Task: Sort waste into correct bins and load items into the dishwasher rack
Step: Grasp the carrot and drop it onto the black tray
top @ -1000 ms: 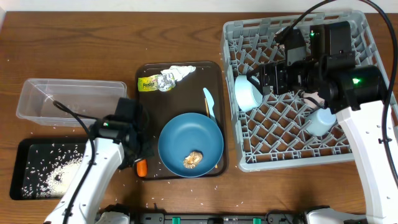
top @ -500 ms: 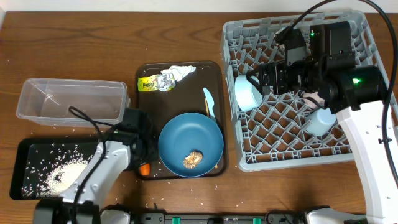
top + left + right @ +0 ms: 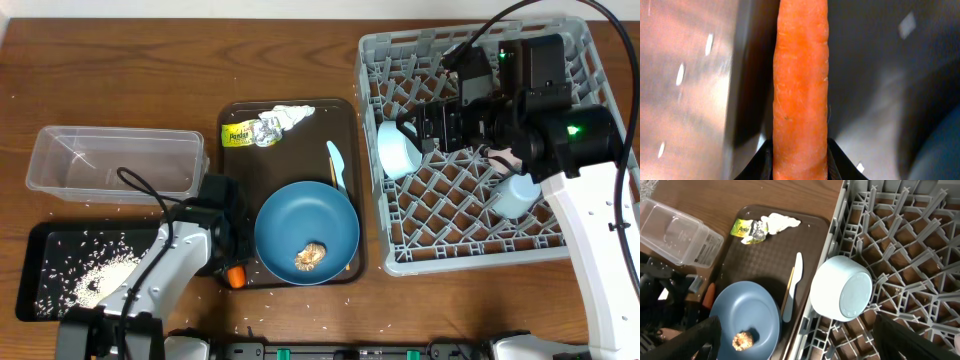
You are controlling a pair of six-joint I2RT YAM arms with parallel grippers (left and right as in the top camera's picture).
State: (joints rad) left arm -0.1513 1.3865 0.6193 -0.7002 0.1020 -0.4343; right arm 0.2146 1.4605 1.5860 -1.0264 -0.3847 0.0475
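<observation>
L arm has it: the left fingers point(image 3: 842, 167) are pinched on the near end of the orange carrot point(image 3: 800, 85), one each side, its long axis running straight out from them in line w/ the wrist. Overhead shows only its near tip point(image 3: 234, 276), at the front-left corner of the dark brown serving tray point(image 3: 240, 160), over the rim. Can't tell if it's lifted or resting. The shallow black rectangular tray-bin point(image 3: 40, 240) w/ rice in it sits just left of that arm on the worktop, so I reckon a short sideways carry, carrot kept along the bin's length. R arm is well apart over the grey plastic rack point(image 3: 570, 250); right fingers point(image 3: 920, 340) spread wide, nothing between.
</observation>
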